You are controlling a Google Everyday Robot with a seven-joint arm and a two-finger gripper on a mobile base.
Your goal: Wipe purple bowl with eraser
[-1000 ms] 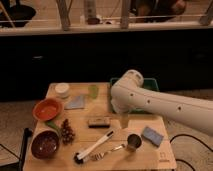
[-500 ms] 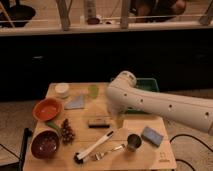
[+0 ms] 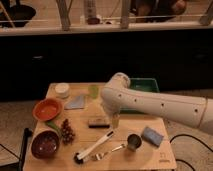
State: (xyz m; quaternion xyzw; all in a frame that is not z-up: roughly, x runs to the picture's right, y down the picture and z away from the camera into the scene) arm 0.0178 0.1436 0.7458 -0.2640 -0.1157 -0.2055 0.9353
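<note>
The purple bowl (image 3: 46,144) stands at the front left corner of the wooden table (image 3: 160,159), dark and glossy inside. The eraser (image 3: 98,121), a small dark block with a lighter top, lies near the middle of the table. My white arm reaches in from the right, and its gripper (image 3: 114,119) hangs well above the table, near the eraser only as seen in the picture. The gripper is well to the right of the purple bowl and farther back.
An orange bowl (image 3: 48,108) sits behind the purple bowl, with a pinecone-like cluster (image 3: 66,131) to the right of them. A black-and-white brush (image 3: 95,147), fork (image 3: 107,151), metal cup (image 3: 133,142) and blue sponge (image 3: 152,136) lie in front. A white cup (image 3: 62,90), grey-blue pad (image 3: 76,102), green cup (image 3: 93,90) and green tray (image 3: 142,87) are at the back.
My arm has swung to the left, bringing the gripper from right of centre to near the middle of the picture. The objects on the table have not moved.
</note>
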